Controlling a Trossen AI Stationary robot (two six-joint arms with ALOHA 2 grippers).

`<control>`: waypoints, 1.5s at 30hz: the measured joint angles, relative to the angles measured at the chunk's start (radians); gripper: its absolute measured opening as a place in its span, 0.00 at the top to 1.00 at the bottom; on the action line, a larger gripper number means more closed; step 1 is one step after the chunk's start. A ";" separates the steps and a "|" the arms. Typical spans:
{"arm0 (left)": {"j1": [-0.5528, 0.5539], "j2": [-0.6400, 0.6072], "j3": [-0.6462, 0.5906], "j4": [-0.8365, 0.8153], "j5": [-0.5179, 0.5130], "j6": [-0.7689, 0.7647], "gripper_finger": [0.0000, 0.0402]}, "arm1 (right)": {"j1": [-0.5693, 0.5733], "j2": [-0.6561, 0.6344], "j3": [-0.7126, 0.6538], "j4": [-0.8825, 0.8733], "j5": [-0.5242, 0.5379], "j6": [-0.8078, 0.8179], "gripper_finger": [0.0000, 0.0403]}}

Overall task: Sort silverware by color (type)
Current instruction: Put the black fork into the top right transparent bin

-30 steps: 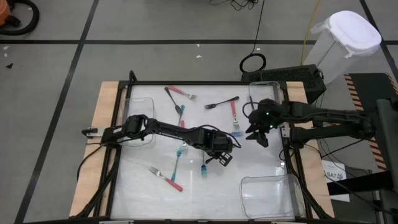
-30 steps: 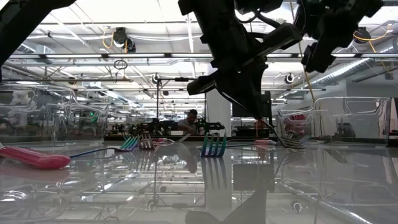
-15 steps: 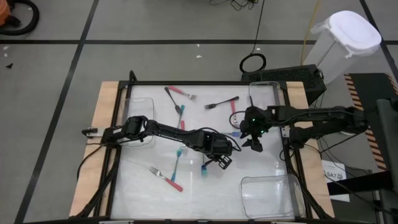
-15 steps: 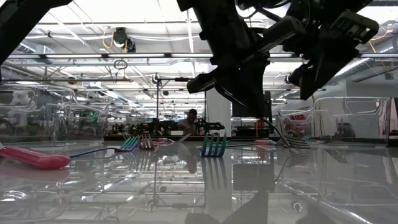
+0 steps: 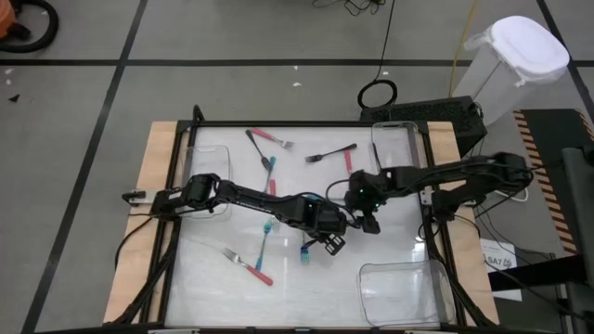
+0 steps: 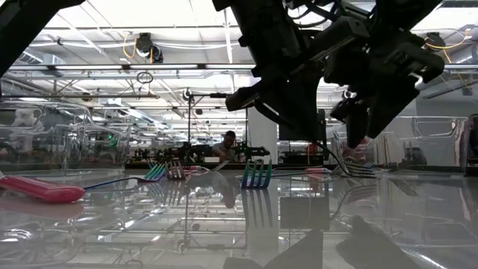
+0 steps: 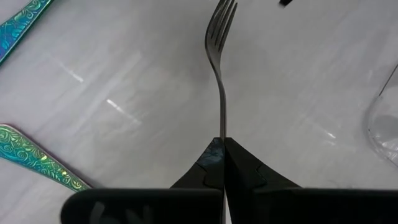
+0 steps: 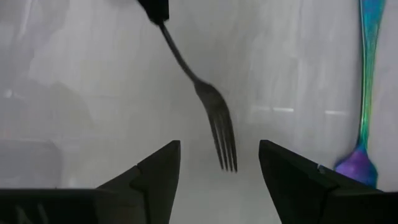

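My left gripper (image 5: 329,230) is at the table's middle, shut on a slim dark fork (image 7: 222,74), whose tines (image 8: 222,140) point away from it toward my right gripper. My right gripper (image 5: 364,209) is open just right of it; in the right wrist view its fingers (image 8: 219,149) stand on either side of the tines without touching them. Pink-handled forks (image 5: 271,137) (image 5: 348,165) (image 5: 251,265), teal ones (image 5: 266,234) (image 5: 304,252) and black ones (image 5: 331,151) (image 5: 260,147) lie flat on the table. My left gripper pinches the dark fork by its handle (image 7: 222,134) between the two shut fingers, and the fork runs along them. The neck and tines (image 7: 222,15) stick out past the fingertips. The handle's end is hidden inside the fingers. Whether the tines touch the table, I cannot tell.
Clear bins stand at the near right corner (image 5: 401,288), the far right corner (image 5: 394,139) and the left side (image 5: 210,181). A teal utensil (image 8: 367,68) lies close beside my right gripper. The black frame (image 5: 306,123) rims the table.
My right gripper has moved toward the table's left and slightly near, coming down to the fork held by my left gripper, so that its open fingers now stand around the tines. My left gripper and the fork have kept still.
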 joint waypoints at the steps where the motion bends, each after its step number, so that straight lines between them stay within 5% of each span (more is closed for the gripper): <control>1: 0.000 0.000 0.000 0.000 0.000 0.000 1.00 | 0.000 0.009 0.000 0.012 -0.001 0.000 0.47; 17: -0.008 0.000 0.000 0.000 -0.009 0.012 1.00 | 0.001 0.164 0.000 0.035 -0.032 -0.030 0.48; 24: -0.010 0.000 0.000 0.002 -0.012 0.027 1.00 | 0.001 0.171 0.000 0.069 -0.032 -0.029 0.63; 34: -0.011 0.000 0.000 0.004 -0.019 0.040 1.00 | 0.001 0.171 0.000 0.072 -0.034 -0.024 0.97; 45: -0.014 0.000 0.001 0.003 -0.037 0.030 0.95 | 0.001 0.148 0.000 0.044 -0.057 0.005 0.99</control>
